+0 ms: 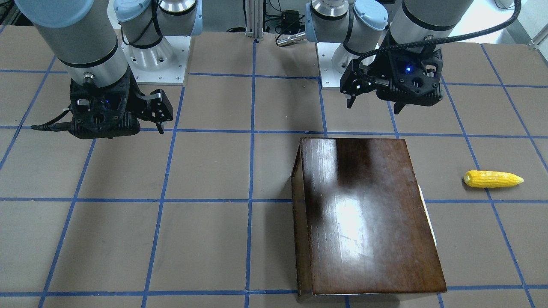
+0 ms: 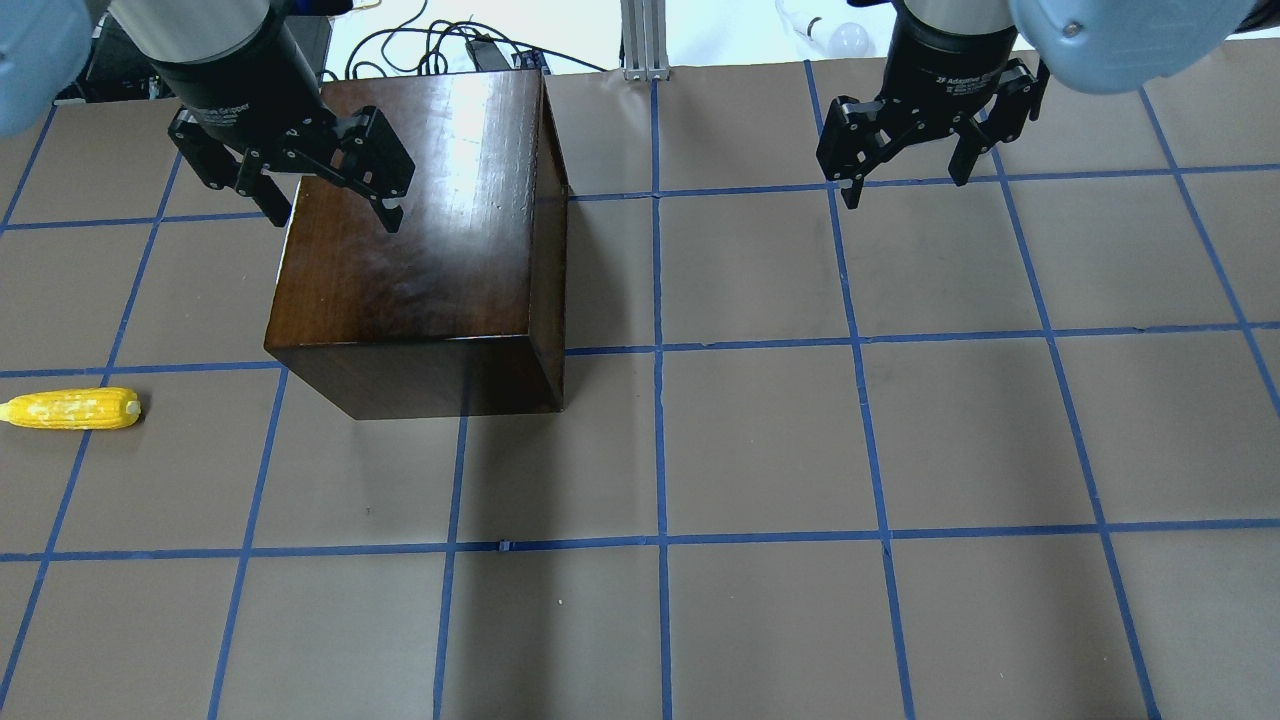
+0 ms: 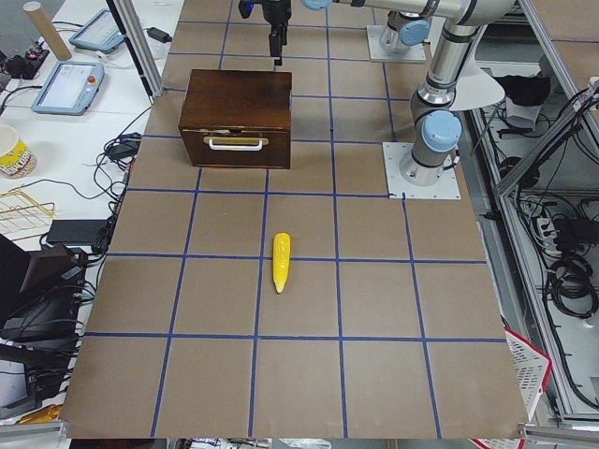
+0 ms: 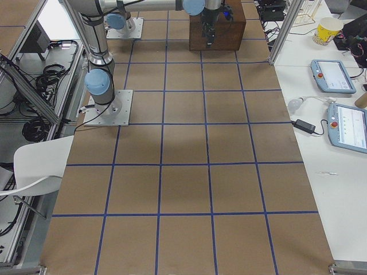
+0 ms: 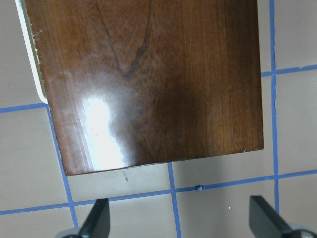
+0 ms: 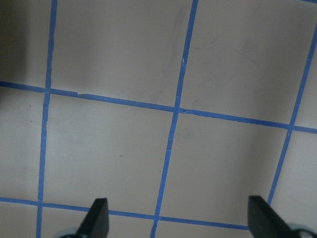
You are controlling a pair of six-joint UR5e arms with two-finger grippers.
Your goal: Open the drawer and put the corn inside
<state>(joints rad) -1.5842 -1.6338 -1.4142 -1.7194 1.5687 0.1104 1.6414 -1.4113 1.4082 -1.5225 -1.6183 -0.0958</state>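
The glossy dark-brown box point(image 2: 420, 230) stands on the table with its drawer shut. The drawer's front panel point(image 3: 234, 148) carries a white handle point(image 3: 236, 143) and faces the table's left end. The yellow corn point(image 2: 72, 410) lies on the table left of the box, apart from it; it also shows in the front-facing view point(image 1: 492, 179) and the exterior left view point(image 3: 281, 262). My left gripper point(image 2: 334, 218) is open and empty above the middle of the box's edge nearest the arms, with the box top point(image 5: 148, 79) below it. My right gripper point(image 2: 907, 190) is open and empty over bare table point(image 6: 178, 124).
The table is brown with a blue tape grid point(image 2: 658, 350). The arms' base plates point(image 3: 421, 173) sit at the robot's side. Side tables with tablets point(image 4: 332, 74), a paper cup point(image 4: 328, 28) and cables stand beyond the table's side opposite the arms.
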